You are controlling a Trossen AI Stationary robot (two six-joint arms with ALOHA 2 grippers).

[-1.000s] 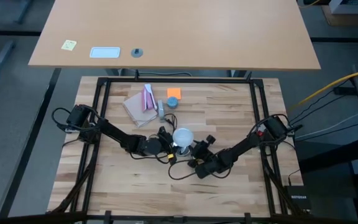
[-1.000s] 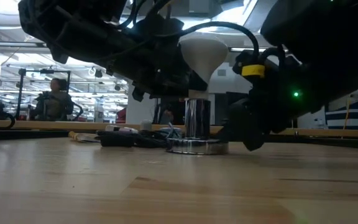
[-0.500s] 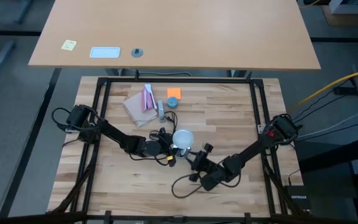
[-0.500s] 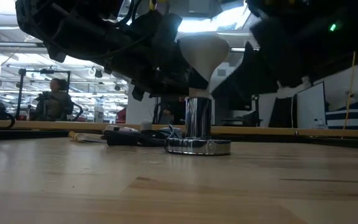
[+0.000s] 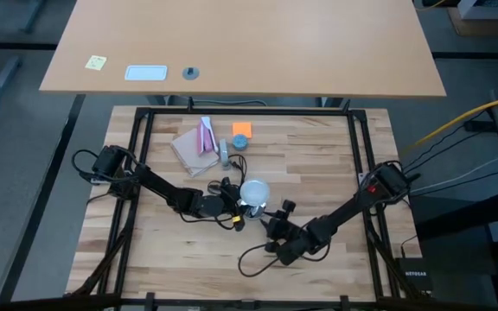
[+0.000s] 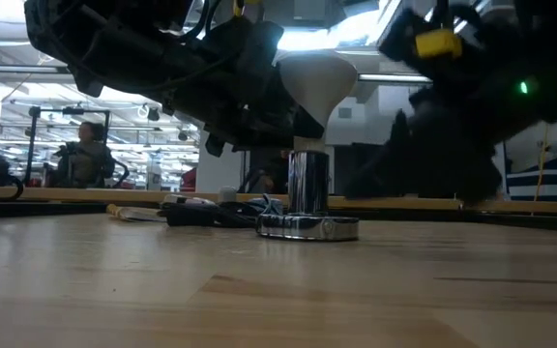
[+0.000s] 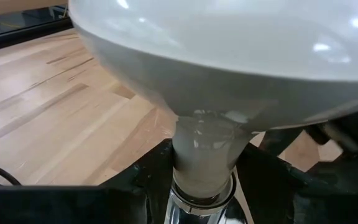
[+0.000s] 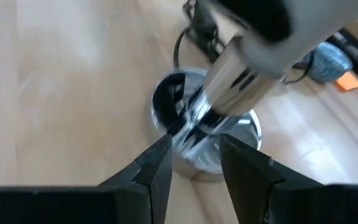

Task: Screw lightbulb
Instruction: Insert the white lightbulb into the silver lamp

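The white lightbulb (image 5: 253, 192) stands upright at the table's middle, its pale neck (image 6: 309, 135) down in the top of the silver socket (image 6: 307, 188). The socket rests on its round base (image 6: 307, 228) on the wood. My left gripper (image 5: 235, 202) comes from the left and is shut on the bulb. My right gripper (image 5: 277, 221) hangs open to the near right of the socket, raised off the table, fingers (image 8: 160, 163) pointing at the socket base (image 8: 205, 134) without touching it. My left gripper pinches the bulb's neck (image 7: 205, 163) just under the globe, one dark finger (image 7: 143, 185) on each side. The fingers come nearly level from the table's left. The bulb stands upright, its lower end in the socket's silver top (image 7: 199, 202).
A black cord (image 5: 251, 256) loops on the wood near my left gripper. At the far side lie a brown and pink packet (image 5: 197, 143), an orange note (image 5: 242, 129) and a small blue-grey round piece (image 5: 239, 142). A metal frame (image 5: 249, 111) rims the table.
My right gripper has drawn back from the socket's base toward the table's near right, rising and rolling a little; its fingers keep the same gap. The bulb, the socket and my left gripper have stayed where they were.
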